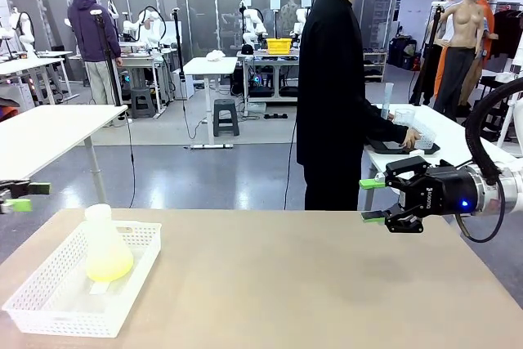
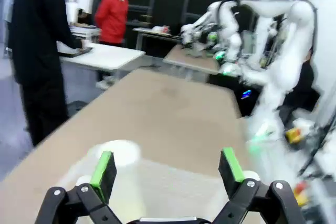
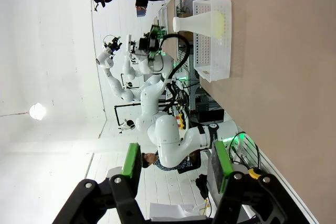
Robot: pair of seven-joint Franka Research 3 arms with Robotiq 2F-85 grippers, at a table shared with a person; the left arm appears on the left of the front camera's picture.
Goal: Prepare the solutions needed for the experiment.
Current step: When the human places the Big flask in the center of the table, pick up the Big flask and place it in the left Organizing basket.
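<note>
Flask: I've got a translucent white conical flask (image 1: 105, 247) standing upright inside the white mesh basket (image 1: 49, 300), at my left end of the tan table (image 1: 327, 284).
Solution: shallow pale yellow-green liquid (image 1: 110, 267) sits in the flask's wide bottom.
Right gripper: right gripper (image 1: 373, 200) hovers above the table's right side, fingers aimed toward the basket but well apart from it; jaws part open, nothing between the green pads.
Left gripper: left gripper (image 2: 167, 167) has its jaws spread wide, holding nothing; a blurry white round shape lies below it.
Person: someone in black (image 1: 331, 87) stands past the far edge, hand on a tray at another table.
</note>
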